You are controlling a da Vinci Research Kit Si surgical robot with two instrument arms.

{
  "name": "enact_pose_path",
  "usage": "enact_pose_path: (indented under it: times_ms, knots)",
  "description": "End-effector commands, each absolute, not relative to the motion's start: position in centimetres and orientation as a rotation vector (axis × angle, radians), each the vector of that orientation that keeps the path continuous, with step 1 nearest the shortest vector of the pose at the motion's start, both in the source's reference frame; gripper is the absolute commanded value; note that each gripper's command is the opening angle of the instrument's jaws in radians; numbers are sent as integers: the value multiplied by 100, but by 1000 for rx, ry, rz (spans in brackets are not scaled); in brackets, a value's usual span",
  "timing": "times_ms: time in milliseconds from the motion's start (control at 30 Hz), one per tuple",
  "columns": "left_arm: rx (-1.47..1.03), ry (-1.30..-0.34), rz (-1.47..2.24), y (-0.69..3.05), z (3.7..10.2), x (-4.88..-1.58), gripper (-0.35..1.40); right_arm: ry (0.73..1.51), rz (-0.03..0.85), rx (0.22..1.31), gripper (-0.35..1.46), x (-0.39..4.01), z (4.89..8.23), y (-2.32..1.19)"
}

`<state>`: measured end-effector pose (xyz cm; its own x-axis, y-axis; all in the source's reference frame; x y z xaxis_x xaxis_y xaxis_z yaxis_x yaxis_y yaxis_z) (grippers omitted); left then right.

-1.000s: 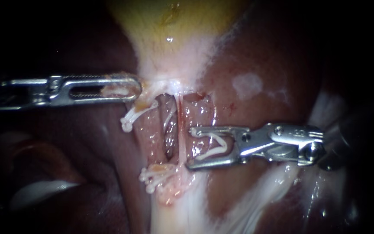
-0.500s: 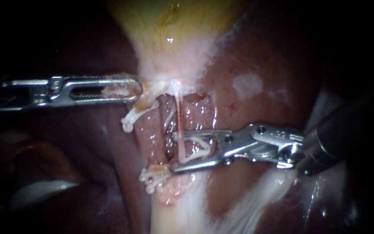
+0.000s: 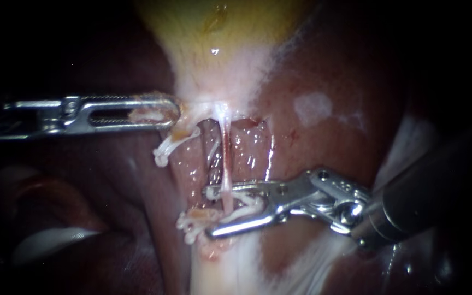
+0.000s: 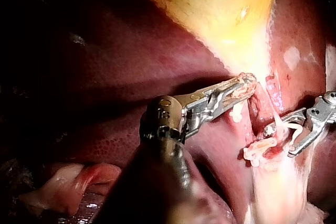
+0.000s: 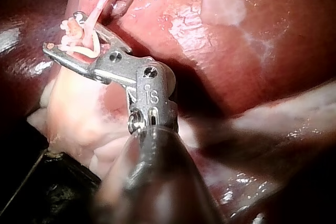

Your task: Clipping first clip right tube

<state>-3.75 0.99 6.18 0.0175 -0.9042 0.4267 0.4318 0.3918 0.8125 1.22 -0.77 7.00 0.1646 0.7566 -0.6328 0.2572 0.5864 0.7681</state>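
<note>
Right instrument (image 3: pixel 210 213): end effector spread, holding an open white clip (image 3: pixel 245 206) from both sides. The right tube (image 3: pixel 225 164) passes between the clip's legs. Left instrument (image 3: pixel 171 112): end effector pressed together, pinching gallbladder (image 3: pixel 214 38) neck tissue.

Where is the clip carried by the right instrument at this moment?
In the endoscope view, low and central: the clip sits in the jaws of the right instrument, the thin pale tube passing between its legs, just right of a second clip.
</note>
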Motion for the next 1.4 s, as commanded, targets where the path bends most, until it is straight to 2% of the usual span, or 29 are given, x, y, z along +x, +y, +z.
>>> enact_pose_path:
  times_ms: [33,400,500,567,700,767,900,1400]
  knots:
    - [539,-1114,-1118,99,618,-375,-35,1404,443,943,43,122,699,-78]
    - [539,-1114,-1117,99,621,-374,-35,1402,441,957,35,116,701,-86]
    - [539,-1114,-1117,99,621,-374,-35,1402,437,959,26,116,702,-87]
    - [539,-1114,-1117,99,621,-374,-35,1402,440,956,12,116,702,-87]
    - [539,-1114,-1117,99,622,-374,-35,1397,456,939,-35,113,703,-84]
    - [539,-1114,-1117,99,622,-374,-35,1370,489,965,-35,112,705,-81]
    - [539,-1114,-1117,99,622,-374,-35,1321,471,957,-35,112,710,-84]
    - [537,-1118,-1117,98,625,-375,-35,1316,466,954,-35,115,714,-89]
